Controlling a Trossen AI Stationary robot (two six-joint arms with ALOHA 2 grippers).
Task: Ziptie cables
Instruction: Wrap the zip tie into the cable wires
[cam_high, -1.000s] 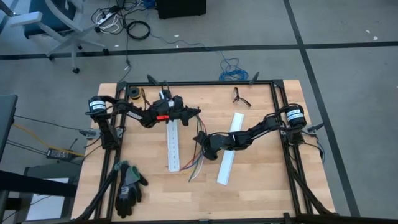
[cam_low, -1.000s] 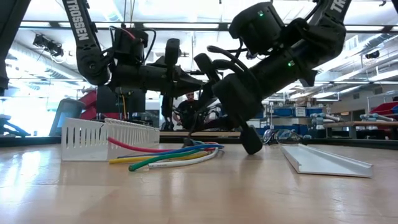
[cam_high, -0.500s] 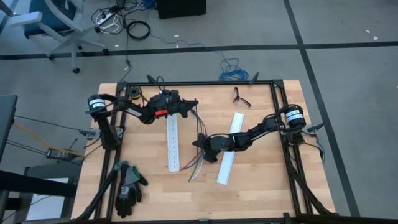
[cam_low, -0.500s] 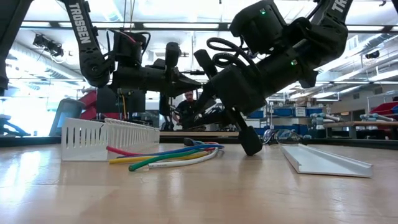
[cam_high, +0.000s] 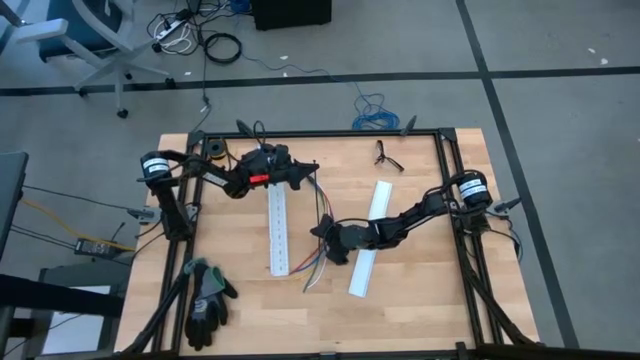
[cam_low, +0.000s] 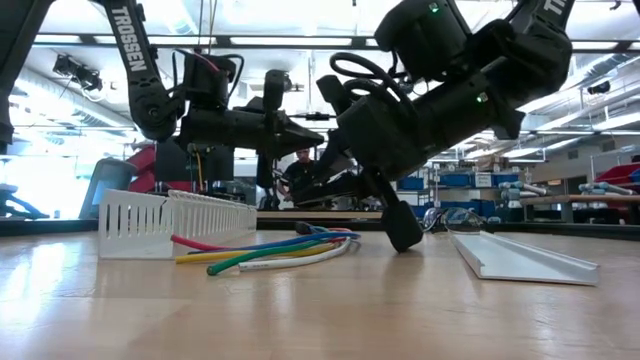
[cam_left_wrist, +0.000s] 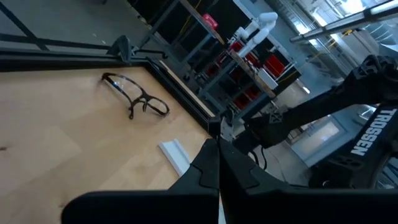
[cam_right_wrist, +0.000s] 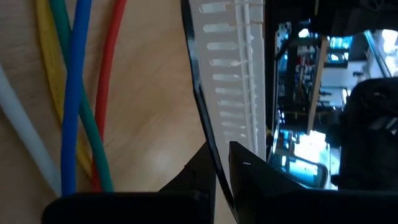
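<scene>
Right pincer (cam_high: 322, 231) | lately narrowed, now nipping thin dark strip (cam_right_wrist: 202, 102) beside cables (cam_low: 265, 250) | left pincer (cam_high: 316, 166) closed on strip's upper end, raised | bundling not begun

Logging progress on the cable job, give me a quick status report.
Right gripper shut on thin black strip beside the cables. Left gripper shut, raised. Cables loose, untied.

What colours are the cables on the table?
The cables are blue, green, yellow, red and white, clearest in the right wrist view.
</scene>
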